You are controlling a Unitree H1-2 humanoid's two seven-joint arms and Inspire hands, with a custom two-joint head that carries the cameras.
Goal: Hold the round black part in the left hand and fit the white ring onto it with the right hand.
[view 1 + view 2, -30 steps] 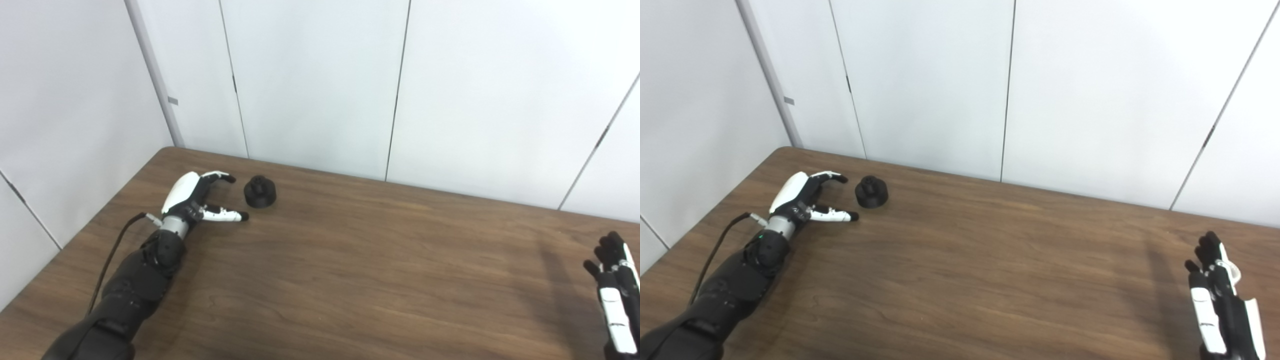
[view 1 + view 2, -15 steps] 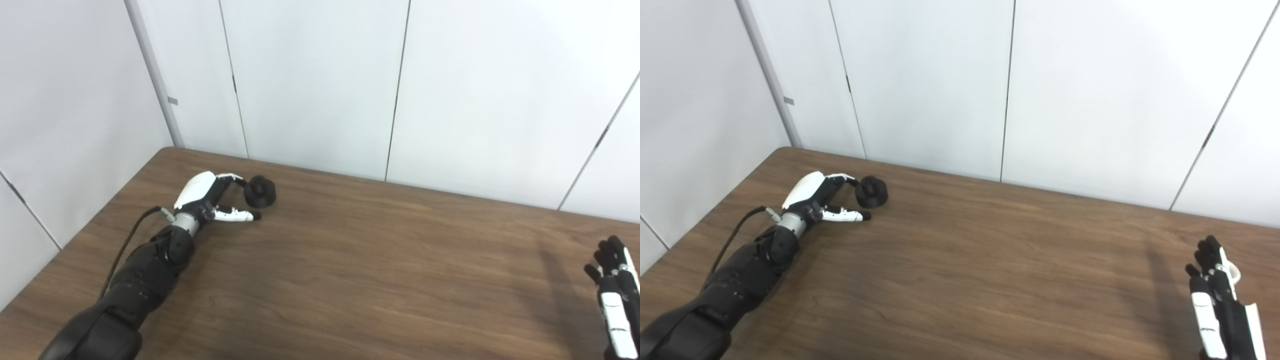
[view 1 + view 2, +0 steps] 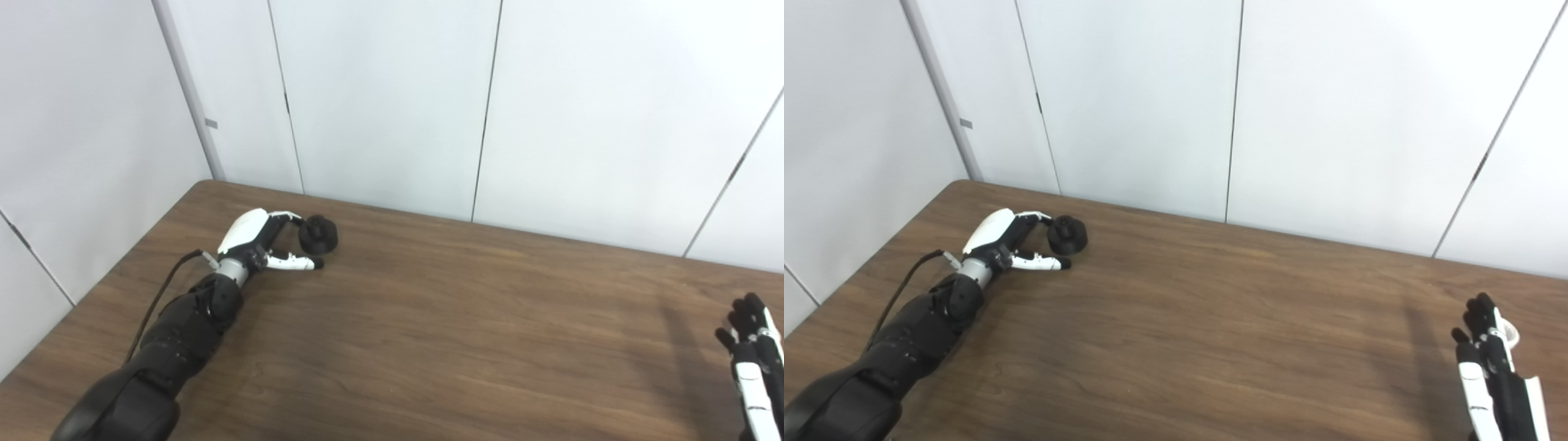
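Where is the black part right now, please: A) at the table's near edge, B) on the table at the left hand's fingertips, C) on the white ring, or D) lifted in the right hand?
B: the black part sits on the table, between the left hand's fingers and thumb.

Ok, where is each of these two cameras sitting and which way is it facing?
Left eye view: head camera looking down at the table; left hand at the round black part, right hand at the edge.
Right eye view: beside it, a little to the right; same scene, plus a bit of white ring behind the right hand.
Shared: table, both hands, black part.
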